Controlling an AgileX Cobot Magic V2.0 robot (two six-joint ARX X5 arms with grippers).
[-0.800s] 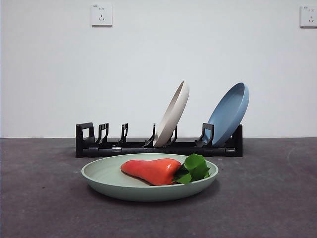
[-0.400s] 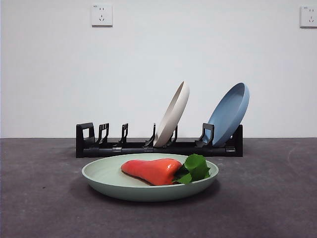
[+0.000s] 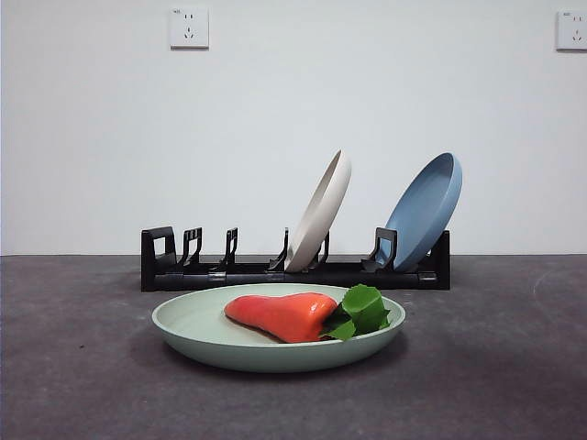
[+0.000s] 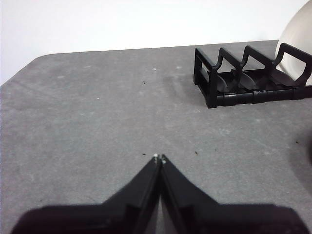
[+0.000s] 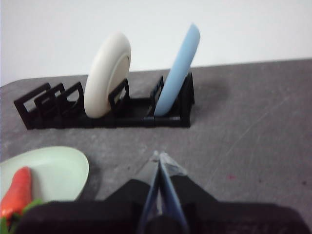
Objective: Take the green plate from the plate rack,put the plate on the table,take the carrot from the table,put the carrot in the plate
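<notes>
The green plate (image 3: 197, 330) lies flat on the table (image 3: 73, 367) in front of the plate rack (image 3: 248, 272). On it rests the carrot (image 3: 280, 315), its green leaves toward the right. In the right wrist view the green plate (image 5: 53, 170) and carrot (image 5: 17, 192) show at one side, apart from my right gripper (image 5: 160, 158), which is shut and empty. Over bare table, my left gripper (image 4: 159, 158) is shut on nothing, with the plate rack's (image 4: 234, 83) empty end beyond it. Neither gripper appears in the front view.
A cream-white plate (image 3: 321, 213) and a dusty-blue plate (image 3: 426, 209) lean in the rack's middle and right slots. The rack's left holders (image 3: 188, 247) stand empty. A white wall with two sockets (image 3: 188, 27) rises behind the table.
</notes>
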